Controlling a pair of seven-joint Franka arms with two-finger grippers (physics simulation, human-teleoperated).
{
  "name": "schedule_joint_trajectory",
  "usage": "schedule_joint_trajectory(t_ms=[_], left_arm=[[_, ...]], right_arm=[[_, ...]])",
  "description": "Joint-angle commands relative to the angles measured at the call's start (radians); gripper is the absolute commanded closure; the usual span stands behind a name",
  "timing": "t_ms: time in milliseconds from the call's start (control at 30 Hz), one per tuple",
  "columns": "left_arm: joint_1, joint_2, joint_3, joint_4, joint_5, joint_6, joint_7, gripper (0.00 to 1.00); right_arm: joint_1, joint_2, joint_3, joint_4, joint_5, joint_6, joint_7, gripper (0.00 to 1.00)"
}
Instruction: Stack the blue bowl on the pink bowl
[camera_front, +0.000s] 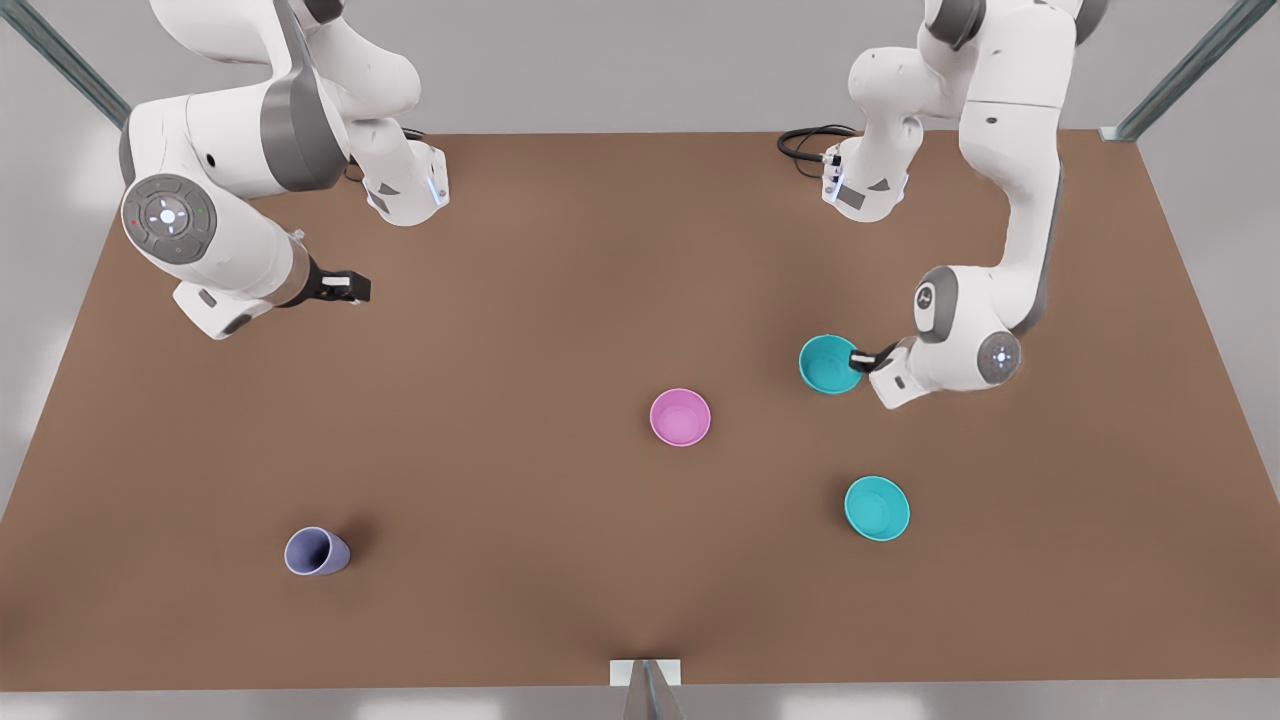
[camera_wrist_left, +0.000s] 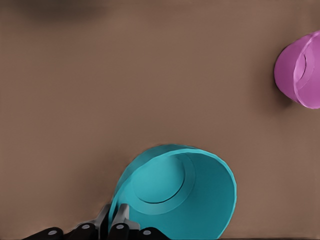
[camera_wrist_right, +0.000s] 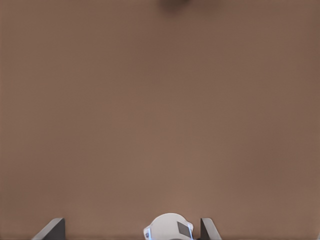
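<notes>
The blue bowl (camera_front: 830, 363) (camera_wrist_left: 175, 195) is turquoise and looks tilted, at the front view's right. My left gripper (camera_front: 858, 360) (camera_wrist_left: 114, 216) is shut on its rim, one finger inside and one outside. The pink bowl (camera_front: 680, 417) (camera_wrist_left: 300, 70) sits upright on the brown table near the middle, a short way toward the front view's left of the held bowl. My right gripper (camera_front: 350, 287) (camera_wrist_right: 132, 230) waits open above bare table at the front view's left, far from both bowls.
A second turquoise bowl (camera_front: 877, 508) sits on the table nearer the front edge, at the front view's right. A lavender-blue cup (camera_front: 317, 551) stands at the front left. Both arm bases (camera_front: 405, 185) (camera_front: 865, 185) stand at the back edge.
</notes>
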Motion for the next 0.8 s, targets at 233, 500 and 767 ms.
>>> schedule_joint_trajectory(t_ms=[233, 500, 767], left_arm=[[-0.311, 0.42, -0.025, 0.626, 0.037, -0.131, -0.799, 0.79], [-0.319, 0.508, -0.027, 0.676, 0.031, -0.086, -0.804, 0.79], [-0.31, 0.518, -0.033, 0.676, 0.028, -0.082, -0.796, 0.76]], right_arm=[[0.0, -0.001, 0.0, 0.0, -0.003, 0.004, -0.038, 0.0], [0.0, -0.001, -0.001, -0.006, -0.003, 0.004, -0.038, 0.0], [0.0, 0.005, -0.001, -0.006, -0.001, 0.004, -0.038, 0.0]])
